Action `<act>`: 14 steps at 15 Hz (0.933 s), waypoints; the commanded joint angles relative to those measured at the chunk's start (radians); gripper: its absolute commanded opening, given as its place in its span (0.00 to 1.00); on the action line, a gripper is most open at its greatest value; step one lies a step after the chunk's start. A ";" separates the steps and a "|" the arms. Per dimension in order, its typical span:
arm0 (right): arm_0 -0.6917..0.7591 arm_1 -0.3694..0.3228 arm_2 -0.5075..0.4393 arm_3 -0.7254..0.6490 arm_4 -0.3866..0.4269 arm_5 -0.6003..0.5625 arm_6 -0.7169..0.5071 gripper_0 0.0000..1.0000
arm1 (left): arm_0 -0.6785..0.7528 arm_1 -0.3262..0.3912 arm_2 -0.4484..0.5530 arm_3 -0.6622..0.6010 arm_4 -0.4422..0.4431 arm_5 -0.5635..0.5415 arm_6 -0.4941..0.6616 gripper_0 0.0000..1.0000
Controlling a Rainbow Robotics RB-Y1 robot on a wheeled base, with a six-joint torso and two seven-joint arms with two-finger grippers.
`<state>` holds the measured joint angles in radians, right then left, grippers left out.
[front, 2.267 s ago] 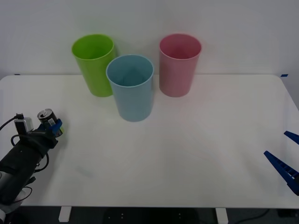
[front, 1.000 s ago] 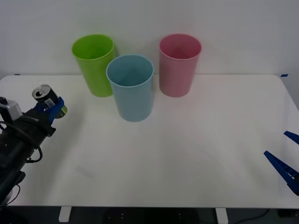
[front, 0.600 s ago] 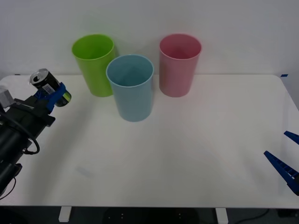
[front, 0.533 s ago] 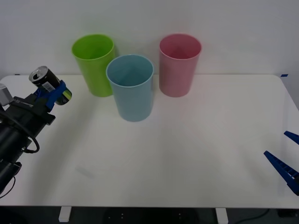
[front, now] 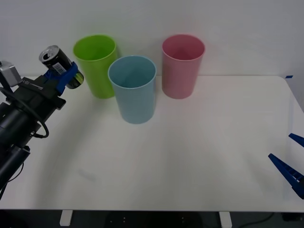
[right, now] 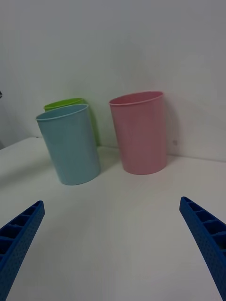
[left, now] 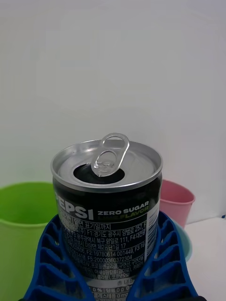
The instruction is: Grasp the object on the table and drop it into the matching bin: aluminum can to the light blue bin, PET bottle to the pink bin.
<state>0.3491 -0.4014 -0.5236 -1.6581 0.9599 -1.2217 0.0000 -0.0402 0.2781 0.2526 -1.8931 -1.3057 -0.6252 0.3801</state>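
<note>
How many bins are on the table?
3: the green bin at back left, the pink bin at back right, and the blue bin between them, nearer the robot.

The left arm reaches in from the lower left of the front view, its black forearm and wrist angled up and forward, cables looped along the side. Its left gripper is raised well above the table surface at the far left, the blue ribbed fingers clamped around the aluminum can, which tilts with its silver top pointing up and to the left. The right arm waits low at the front right edge, the right gripper held with its blue fingers spread wide apart and nothing between them.
</note>
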 commanded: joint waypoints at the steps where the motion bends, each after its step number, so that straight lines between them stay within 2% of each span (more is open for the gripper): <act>1: 0.000 0.000 0.000 0.000 0.000 0.000 0.000 1.00 | -0.076 -0.022 -0.015 0.022 -0.090 0.001 0.074 0.00; 9: 0.000 0.000 0.000 0.000 0.000 0.000 0.000 1.00 | -0.287 -0.177 -0.030 0.186 -0.342 -0.001 0.071 0.00; 14: 0.000 0.000 0.000 0.000 0.000 0.000 0.000 1.00 | -0.414 -0.234 -0.019 0.312 -0.478 0.001 0.066 0.00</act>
<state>0.3491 -0.4014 -0.5236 -1.6581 0.9599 -1.2217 0.0001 -0.4375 0.0485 0.2315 -1.6004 -1.7666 -0.6249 0.4484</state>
